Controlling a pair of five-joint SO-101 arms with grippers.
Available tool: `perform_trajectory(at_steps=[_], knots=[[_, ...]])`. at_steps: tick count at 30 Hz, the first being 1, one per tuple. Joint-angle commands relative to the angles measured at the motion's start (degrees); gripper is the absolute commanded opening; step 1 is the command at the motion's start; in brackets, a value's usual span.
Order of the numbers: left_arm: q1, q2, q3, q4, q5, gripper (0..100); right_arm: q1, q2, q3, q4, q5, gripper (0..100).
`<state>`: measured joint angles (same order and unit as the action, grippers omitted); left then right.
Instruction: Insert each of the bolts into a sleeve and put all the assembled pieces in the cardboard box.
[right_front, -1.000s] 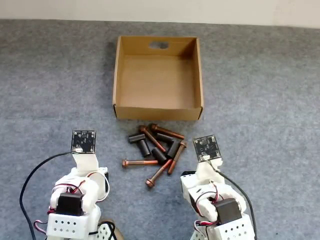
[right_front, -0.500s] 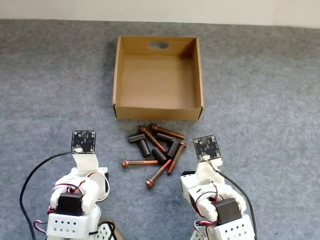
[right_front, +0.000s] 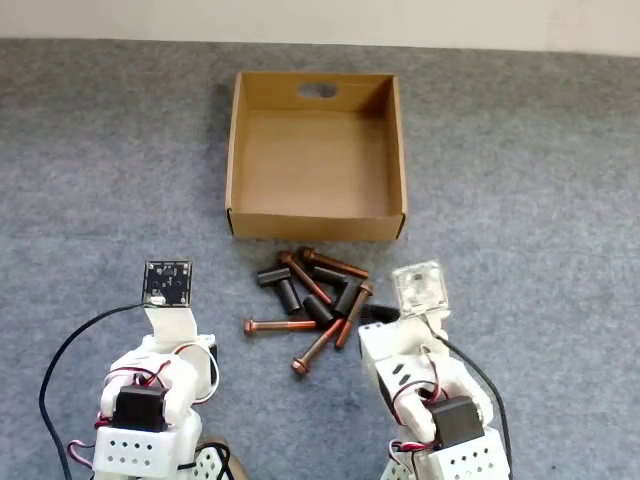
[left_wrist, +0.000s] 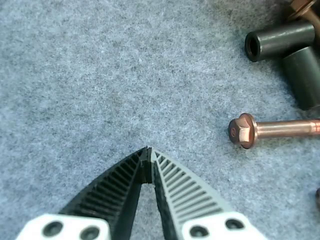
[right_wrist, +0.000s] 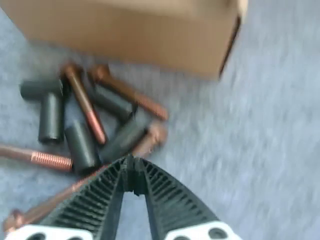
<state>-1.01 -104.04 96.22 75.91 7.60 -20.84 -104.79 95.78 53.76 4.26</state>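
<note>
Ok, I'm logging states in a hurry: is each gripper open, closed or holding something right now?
Left gripper: closed, holding nothing.
Right gripper: closed, holding nothing.

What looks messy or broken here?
Nothing looks broken. The bolts and sleeves lie jumbled in a crisscross heap just in front of the cardboard box, which sits upright and looks undamaged.

Brown, orange and black are showing on a speckled grey carpet (right_front: 520, 180).
The cardboard box (right_front: 232, 150) is looking plain light brown. The bolts (right_front: 282, 325) are shining coppery orange, and the sleeves (right_front: 288, 296) are looking dull black. The arms (right_front: 140, 445) are showing white, with red and black wires (right_front: 43, 390). The left gripper (left_wrist: 149, 152) is showing one black finger and one grey, both with stripy ridges.
</note>
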Motion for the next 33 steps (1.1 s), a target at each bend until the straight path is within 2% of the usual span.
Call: perform_trajectory(at_steps=[1, 3, 13, 18, 21, 24, 27, 29, 33], knots=[[0.6, -0.4, 1.0, 0.2, 0.3, 1, 0.7, -0.3, 0.4, -3.3, 15.6, 0.6], [0.6, -0.4, 1.0, 0.2, 0.3, 1, 0.9, -0.3, -1.3, -4.2, 19.1, 0.6], [0.6, -0.4, 1.0, 0.2, 0.3, 1, 6.6, 1.2, -23.7, -4.8, 19.2, 0.6], [0.6, -0.4, 1.0, 0.2, 0.3, 1, 6.5, 16.3, -35.3, -4.6, 18.7, 0.6], [0.6, -0.4, 1.0, 0.2, 0.3, 1, 6.5, 30.5, -43.5, -2.4, 12.8, 0.6], [0.6, -0.4, 1.0, 0.2, 0.3, 1, 3.0, 44.3, -50.7, 5.4, 10.0, 3.3], [0.6, -0.4, 1.0, 0.2, 0.3, 1, -1.7, 55.6, -55.0, 12.4, 9.9, 14.0], [0.6, -0.4, 1.0, 0.2, 0.3, 1, -4.5, 61.3, -55.3, 14.7, 10.2, 19.4], [0.6, -0.4, 1.0, 0.2, 0.3, 1, -9.9, 69.0, -55.1, 13.9, 9.9, 19.4]])
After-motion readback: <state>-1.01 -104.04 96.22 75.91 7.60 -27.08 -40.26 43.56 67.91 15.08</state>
